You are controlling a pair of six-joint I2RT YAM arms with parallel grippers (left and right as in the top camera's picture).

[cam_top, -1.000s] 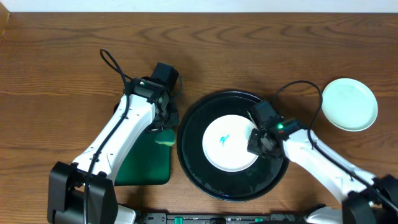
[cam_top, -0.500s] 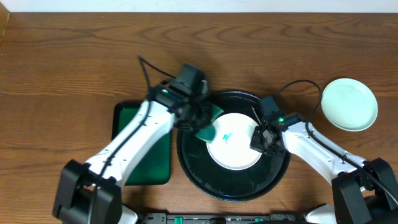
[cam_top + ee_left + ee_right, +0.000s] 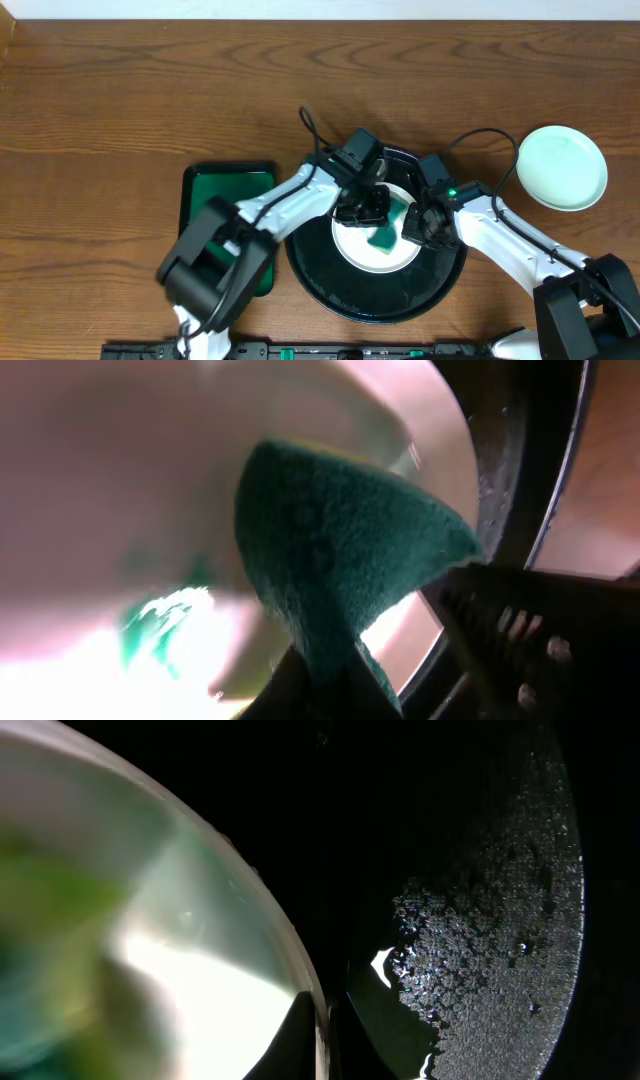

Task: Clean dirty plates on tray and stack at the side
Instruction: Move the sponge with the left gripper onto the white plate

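The left gripper [image 3: 375,216] pinches a green sponge [image 3: 385,238] onto the dirty plate [image 3: 352,243] in the black tray [image 3: 308,280]. The right gripper [image 3: 418,228] is clamped on the plate's right rim. A hard sideways scrub could break that thin hold and skate the plate. I count two plates, the other a clean plate [image 3: 562,167] far right, one sponge, and one green tray [image 3: 205,188] on the left.

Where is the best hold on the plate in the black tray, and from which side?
Pinch the plate by its thin rim at the right edge, coming from the right, as the right claw does now. It lies low in the tray, so only the rim offers a lip, and the left claw with its sponge covers the other side.
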